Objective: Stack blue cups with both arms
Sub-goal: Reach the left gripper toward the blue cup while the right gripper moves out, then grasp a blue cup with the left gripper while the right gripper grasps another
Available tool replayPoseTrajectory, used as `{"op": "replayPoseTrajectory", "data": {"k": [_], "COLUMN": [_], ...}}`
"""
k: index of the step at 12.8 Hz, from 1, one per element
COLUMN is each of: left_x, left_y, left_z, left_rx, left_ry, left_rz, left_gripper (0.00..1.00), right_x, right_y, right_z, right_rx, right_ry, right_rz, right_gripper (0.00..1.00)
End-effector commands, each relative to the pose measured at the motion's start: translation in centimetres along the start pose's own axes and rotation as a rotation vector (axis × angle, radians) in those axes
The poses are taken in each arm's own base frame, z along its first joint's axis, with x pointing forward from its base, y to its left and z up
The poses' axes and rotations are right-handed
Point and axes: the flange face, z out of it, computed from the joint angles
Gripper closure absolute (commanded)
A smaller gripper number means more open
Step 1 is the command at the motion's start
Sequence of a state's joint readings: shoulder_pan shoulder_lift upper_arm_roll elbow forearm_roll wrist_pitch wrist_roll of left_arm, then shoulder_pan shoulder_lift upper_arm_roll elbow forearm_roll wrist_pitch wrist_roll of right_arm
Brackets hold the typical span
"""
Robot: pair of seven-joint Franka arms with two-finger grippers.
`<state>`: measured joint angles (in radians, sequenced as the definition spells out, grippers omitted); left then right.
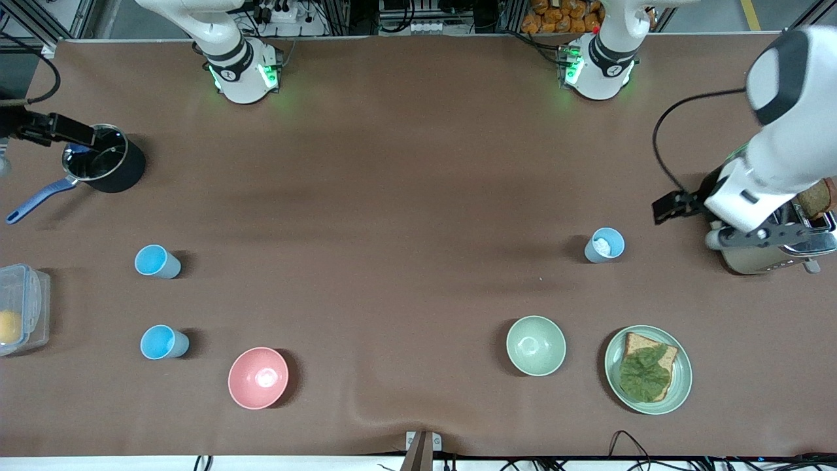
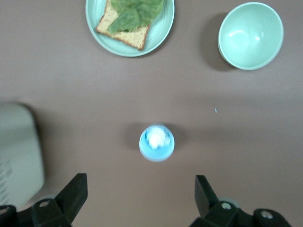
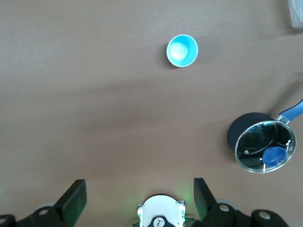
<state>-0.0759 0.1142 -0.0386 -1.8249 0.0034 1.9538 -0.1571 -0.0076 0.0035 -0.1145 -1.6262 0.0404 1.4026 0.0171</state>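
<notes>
Since neither hand holds anything yet, step: reaching for the first cups, I'd judge.
Left hand [image 2: 140,182]: fingers spread wide and empty, up by the toaster [image 1: 765,258] at the bench's [image 1: 405,163] 3 o'clock edge.
Right hand [image 3: 139,185]: also spread and empty, up beside the saucepan [image 1: 104,163] at about 10 o'clock.
Greyer blue cup [image 1: 605,245]: upright, at 9 o'clock from the toaster, well apart from the others.
Brighter blue cups: one [image 1: 157,261] at 5 o'clock from the saucepan, the other [image 1: 163,342] at 6 o'clock from the first.
Doing it well: centre each hand over its cup, come straight down, and pinch the wall lightly; these tumblers look light and tippy. Carry one upright over the other's mouth before letting go.
Front view only: all three cups together, plus the pink bowl [image 1: 258,377].
Left wrist view: the greyer cup sits squarely ahead between the fingers; a white patch shows inside, which I can't identify.
Right wrist view: only the cup nearer the saucepan.
</notes>
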Motion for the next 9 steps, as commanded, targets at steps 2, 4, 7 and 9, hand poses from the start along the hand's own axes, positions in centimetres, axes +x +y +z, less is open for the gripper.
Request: {"op": "replayPoseTrajectory", "data": {"k": [2,4,7,9], "left_x": [-2.9,-3.1,-4.4,-4.9], "left_y": [-0.4,-0.7,-2.6,-2.5], "left_z": [11.2,15.5,17.7,19.3], "left_rx": [-0.002,0.000,0.009,0.010], "left_ry": [0.100,0.082,0.031,-0.001], "left_rz": [0.027,0.050,0.052,0.060], "left_gripper": [0.00,0.00,0.00,0.00], "right_x": [8.6,12.4,16.2,16.5], "right_y": [2.2,4.0,6.6,6.3], "right_z": [8.4,13.7,21.0,23.3], "right_rx": [-0.066,-0.073,-0.075,-0.076], "right_ry": [-0.029,-0.027,-0.019,-0.035], "right_rz": [0.025,0.047,0.051,0.042], "right_gripper": [0.00,0.00,0.00,0.00]}}
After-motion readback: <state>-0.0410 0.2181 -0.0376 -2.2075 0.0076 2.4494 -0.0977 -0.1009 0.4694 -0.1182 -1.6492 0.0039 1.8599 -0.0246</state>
